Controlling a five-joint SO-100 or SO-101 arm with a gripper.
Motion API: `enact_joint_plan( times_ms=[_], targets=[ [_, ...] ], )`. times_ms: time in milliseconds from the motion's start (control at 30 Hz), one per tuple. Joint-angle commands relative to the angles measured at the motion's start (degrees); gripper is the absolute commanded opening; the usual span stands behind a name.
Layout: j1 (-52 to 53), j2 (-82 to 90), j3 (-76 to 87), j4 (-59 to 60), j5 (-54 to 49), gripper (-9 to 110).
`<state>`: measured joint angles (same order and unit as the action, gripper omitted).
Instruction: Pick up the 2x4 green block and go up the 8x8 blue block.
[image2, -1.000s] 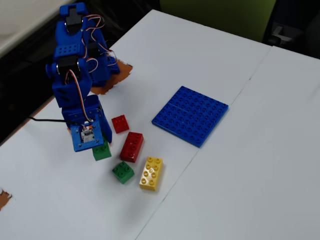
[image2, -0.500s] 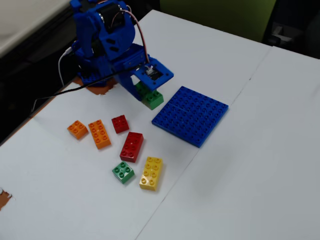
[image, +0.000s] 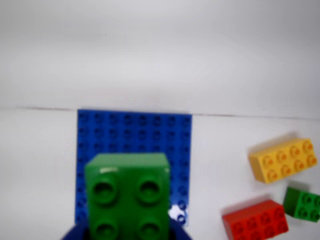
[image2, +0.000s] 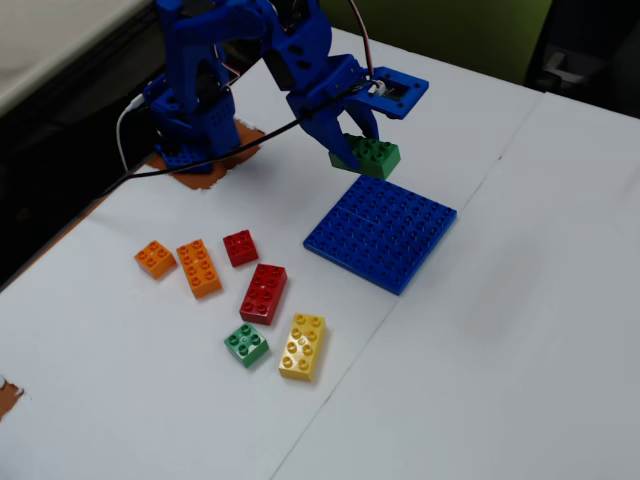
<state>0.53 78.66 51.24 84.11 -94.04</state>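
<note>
The 2x4 green block (image2: 367, 155) is pinched in the gripper (image2: 352, 141) and carried clear of the table (image2: 520, 330), just beyond the far edge of the 8x8 blue block (image2: 382, 232), toward the table's far edge where the arm's base (image2: 190, 130) is mounted. It is judged to be kept raised so that it can be brought over the baseplate's studs before being lowered.

In the fixed view the height of the brick above the plate and the loose bricks near the table's left edge are shown: two orange bricks (image2: 200, 267), two red bricks (image2: 264, 293), a small green brick (image2: 246, 344) and a yellow brick (image2: 302, 346).

In the wrist view the green block (image: 127, 192) is seen end-on with only four studs visible, overlapping the blue baseplate (image: 134, 132), so alignment is shown, but the fingers are hardly visible.
</note>
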Motion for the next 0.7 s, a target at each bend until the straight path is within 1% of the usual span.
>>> enact_joint_plan(
  times_ms=[0,300,667],
  targets=[
    [-1.23,-1.14,-1.67,-1.85,-0.53,0],
    [-1.05,-5.36,-2.9,-5.89,1.58,0],
    [-1.32,-4.75,-3.6,-4.48,2.02,0]
  ],
)
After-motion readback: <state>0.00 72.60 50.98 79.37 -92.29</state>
